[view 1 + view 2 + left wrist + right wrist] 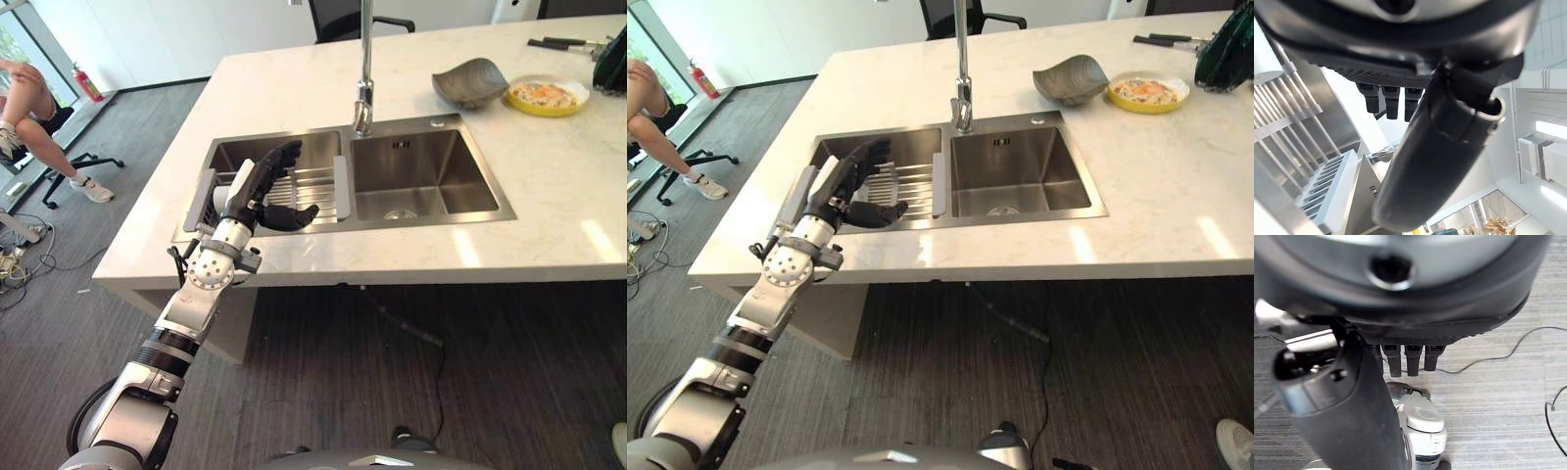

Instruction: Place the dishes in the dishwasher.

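Observation:
A grey bowl [470, 81] and a yellow plate [546, 96] with food on it sit side by side on the white counter [549, 186], far right of the faucet [364, 88]. My left hand [257, 186] is raised over the left sink basin, just above a metal dish rack [312, 184]. Its fingers [1388, 100] are straight, the thumb [1435, 161] stands apart, and it holds nothing. My right hand [1342, 401] hangs over the grey floor with relaxed fingers [1405, 360], also holding nothing.
The right sink basin [411, 176] lies beside the rack. Black utensils [558, 43] and a dark green object [612, 59] are at the counter's far right. A person [29, 108] sits at the far left near a fire extinguisher [86, 83]. A chair [343, 20] stands behind the counter.

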`<state>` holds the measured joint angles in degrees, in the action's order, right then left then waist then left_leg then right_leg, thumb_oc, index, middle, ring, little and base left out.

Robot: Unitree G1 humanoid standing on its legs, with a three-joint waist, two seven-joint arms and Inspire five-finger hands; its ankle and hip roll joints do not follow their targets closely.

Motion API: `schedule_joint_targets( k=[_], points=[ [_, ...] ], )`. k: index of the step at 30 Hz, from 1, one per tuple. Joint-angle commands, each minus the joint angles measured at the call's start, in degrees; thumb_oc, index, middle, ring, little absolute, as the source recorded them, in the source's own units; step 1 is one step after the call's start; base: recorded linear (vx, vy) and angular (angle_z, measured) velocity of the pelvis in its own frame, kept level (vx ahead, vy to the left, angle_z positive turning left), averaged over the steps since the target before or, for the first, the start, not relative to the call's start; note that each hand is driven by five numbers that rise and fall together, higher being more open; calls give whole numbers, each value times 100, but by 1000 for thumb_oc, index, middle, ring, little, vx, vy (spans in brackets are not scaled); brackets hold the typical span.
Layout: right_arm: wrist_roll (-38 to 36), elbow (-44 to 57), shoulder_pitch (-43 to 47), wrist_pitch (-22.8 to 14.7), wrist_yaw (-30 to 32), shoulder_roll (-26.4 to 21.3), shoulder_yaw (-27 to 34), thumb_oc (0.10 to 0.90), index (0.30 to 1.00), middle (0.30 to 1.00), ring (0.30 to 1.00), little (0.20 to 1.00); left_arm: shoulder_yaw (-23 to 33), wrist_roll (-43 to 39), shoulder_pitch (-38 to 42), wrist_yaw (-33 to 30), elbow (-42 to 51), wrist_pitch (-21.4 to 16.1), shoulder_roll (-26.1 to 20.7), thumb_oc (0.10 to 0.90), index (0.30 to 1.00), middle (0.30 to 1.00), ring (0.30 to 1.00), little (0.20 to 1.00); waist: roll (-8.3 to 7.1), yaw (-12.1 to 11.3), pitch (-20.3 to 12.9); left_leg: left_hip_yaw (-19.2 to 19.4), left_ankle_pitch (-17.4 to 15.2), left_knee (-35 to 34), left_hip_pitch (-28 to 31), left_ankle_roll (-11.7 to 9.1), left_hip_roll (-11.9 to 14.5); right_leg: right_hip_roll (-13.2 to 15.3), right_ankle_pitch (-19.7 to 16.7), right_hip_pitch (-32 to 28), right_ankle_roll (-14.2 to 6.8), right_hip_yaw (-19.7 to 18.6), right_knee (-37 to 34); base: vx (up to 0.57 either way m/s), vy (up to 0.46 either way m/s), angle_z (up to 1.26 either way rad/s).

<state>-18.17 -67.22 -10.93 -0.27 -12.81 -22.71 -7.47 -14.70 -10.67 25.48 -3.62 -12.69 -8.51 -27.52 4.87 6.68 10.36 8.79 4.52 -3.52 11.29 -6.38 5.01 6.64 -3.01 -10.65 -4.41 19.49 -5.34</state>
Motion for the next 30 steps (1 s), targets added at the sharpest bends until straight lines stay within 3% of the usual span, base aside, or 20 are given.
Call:
schedule_joint_targets(
  k=[1, 7, 12, 30],
  points=[
    [-279, 200, -57, -88, -52, 158, 29, 800, 900, 900, 900, 900, 297, 211, 1298, -265, -102, -520, -348, 800, 900, 900, 900, 900, -248, 7, -325, 162, -690, 695, 52, -95, -221, 233, 521, 411, -470, -325, 490, 60, -61, 12],
    [-246, 220, -140, -58, -143, 113, -12, 800, 900, 900, 900, 900, -149, 1138, 1840, -213, -573, -348, -885, 800, 900, 900, 900, 900, -249, 75, -381, 329, -649, 326, 149, -98, -201, 113, 399, 328, -499, -292, 137, 27, -20, 3],
    [-354, 126, -115, -50, -126, -47, 177, 800, 900, 900, 900, 900, -732, 1961, 2439, -315, -1266, -204, -1488, 800, 900, 900, 900, 900, -270, 215, -409, 464, -695, 6, 71, -38, -255, 90, 261, 590, -597, -456, 83, -13, 16, -4],
    [-560, -131, -52, -151, 53, 17, 290, 800, 900, 900, 900, 900, -1736, 3329, 3665, -1000, -3498, 225, -1855, 800, 900, 900, 900, 900, -336, 436, -311, 867, -860, -148, -32, 185, -427, 69, 8, 1160, -801, -1023, 121, -7, 50, -25]
  ],
)
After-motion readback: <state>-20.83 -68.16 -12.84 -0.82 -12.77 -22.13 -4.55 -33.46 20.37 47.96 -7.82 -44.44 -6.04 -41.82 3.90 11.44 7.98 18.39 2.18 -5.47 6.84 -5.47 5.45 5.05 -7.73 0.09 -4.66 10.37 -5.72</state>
